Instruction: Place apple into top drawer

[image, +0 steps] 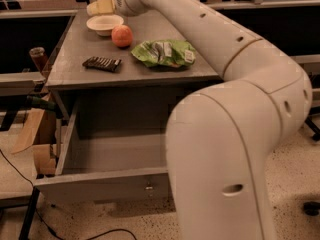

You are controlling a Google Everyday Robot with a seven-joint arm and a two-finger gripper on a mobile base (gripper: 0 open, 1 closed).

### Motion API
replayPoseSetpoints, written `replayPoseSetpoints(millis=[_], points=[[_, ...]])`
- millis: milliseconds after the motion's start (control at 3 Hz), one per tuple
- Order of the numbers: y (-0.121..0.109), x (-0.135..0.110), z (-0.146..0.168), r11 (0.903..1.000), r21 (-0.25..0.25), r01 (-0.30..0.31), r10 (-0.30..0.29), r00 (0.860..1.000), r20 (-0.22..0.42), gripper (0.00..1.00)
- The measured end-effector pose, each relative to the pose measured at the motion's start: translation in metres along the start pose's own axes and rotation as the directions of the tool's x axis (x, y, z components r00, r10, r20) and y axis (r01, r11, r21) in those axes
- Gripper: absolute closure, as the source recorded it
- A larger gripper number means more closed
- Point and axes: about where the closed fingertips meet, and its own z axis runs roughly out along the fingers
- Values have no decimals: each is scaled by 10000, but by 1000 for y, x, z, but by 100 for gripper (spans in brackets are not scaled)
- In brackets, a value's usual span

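Camera view: my gripper (102,5), grip state unreadable, hovering near the bowl, apple (122,35) just beside it; top drawer (100,189) open to receive.

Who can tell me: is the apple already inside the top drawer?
No, the apple rests on the cabinet top beside the bowl, outside the open top drawer, while the gripper hovers near that bowl.

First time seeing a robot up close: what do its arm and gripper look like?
The arm is smooth and off-white, in thick rounded segments with small dark holes and a tan seam at one joint. The gripper, near the bowl, is pale yellow.
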Motion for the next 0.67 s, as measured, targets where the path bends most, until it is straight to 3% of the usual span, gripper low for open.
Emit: replayPoseSetpoints(millis=[333,667], points=[[2,2,28,9933,466,-1054,1068,9939,-278,0],[1,18,49,9829,667,-1717,1775,9796,-944,0]])
